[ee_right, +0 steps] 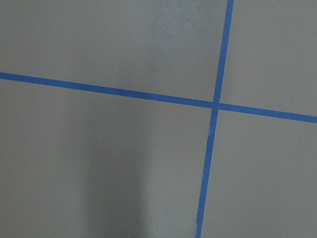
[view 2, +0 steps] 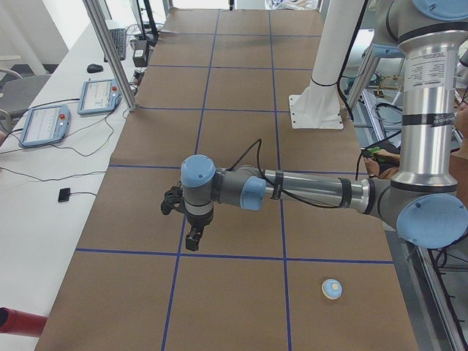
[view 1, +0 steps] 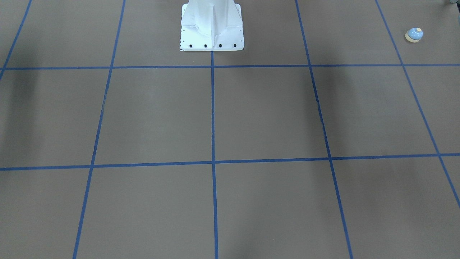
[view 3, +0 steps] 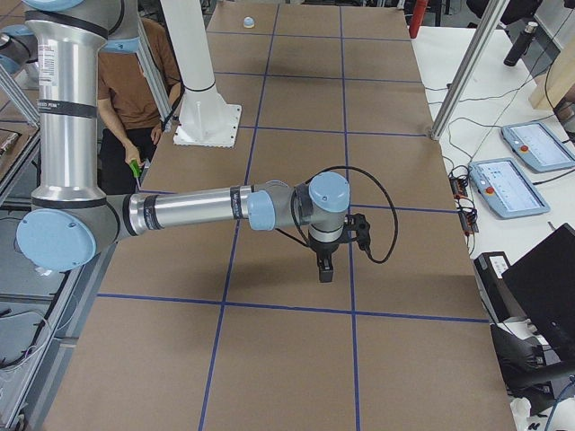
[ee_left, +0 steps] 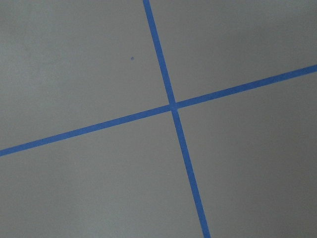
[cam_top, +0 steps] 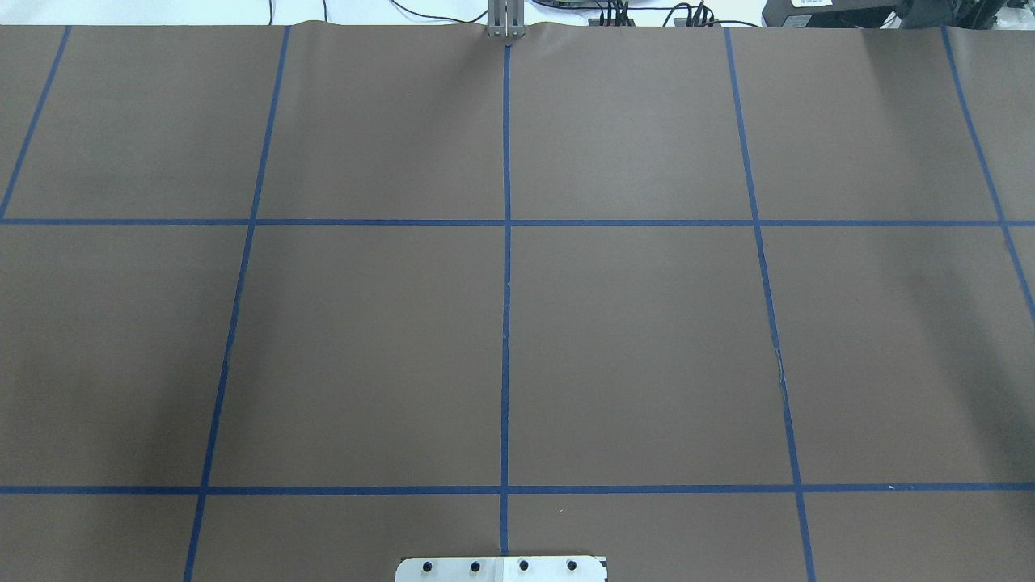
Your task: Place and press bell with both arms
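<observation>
Small call bell (view 1: 414, 35) sits upright near the corner of the worktop (view 1: 273, 115) on the robot's left, on brown paper gridded with blue tape (view 1: 212, 108). The left gripper (view 2: 191, 241) and the right gripper (view 3: 324, 272) hang over the paper, both well apart from the bell. Only the side views show them, so it cannot be told whether the jaws are released or clenched. The glossy light-blue dome looks hard, light and probably slippery. The cream base rim, taken low across its width, seems the safer hold. The cream button on top should yield to a gentle press.
</observation>
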You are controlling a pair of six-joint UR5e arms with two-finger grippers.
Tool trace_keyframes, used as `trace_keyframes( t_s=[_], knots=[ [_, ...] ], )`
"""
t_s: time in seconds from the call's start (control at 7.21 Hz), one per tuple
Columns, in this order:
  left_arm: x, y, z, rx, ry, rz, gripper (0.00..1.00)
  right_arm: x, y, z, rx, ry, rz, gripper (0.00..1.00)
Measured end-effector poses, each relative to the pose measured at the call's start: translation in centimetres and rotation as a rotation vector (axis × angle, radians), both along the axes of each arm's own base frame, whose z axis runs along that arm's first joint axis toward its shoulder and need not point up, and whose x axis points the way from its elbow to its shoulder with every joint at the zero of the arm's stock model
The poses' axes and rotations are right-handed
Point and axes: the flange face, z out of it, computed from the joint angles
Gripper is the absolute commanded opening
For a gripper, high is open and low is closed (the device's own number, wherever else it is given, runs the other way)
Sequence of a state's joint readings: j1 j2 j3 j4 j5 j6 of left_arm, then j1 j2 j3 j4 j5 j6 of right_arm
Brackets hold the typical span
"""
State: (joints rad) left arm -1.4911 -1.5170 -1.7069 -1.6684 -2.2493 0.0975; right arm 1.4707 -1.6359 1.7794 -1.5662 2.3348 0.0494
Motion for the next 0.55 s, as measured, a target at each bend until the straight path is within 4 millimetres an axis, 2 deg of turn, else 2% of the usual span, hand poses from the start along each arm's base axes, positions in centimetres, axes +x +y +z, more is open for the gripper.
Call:
trace_keyframes(
  t_s=[0.55],
  knots=[
    [-0.08,1.13,0.75,-0.011,0.0,0.0,1.0,-0.08,-0.18,0.09,-0.001,-0.002,-0.002,1.0]
  ],
)
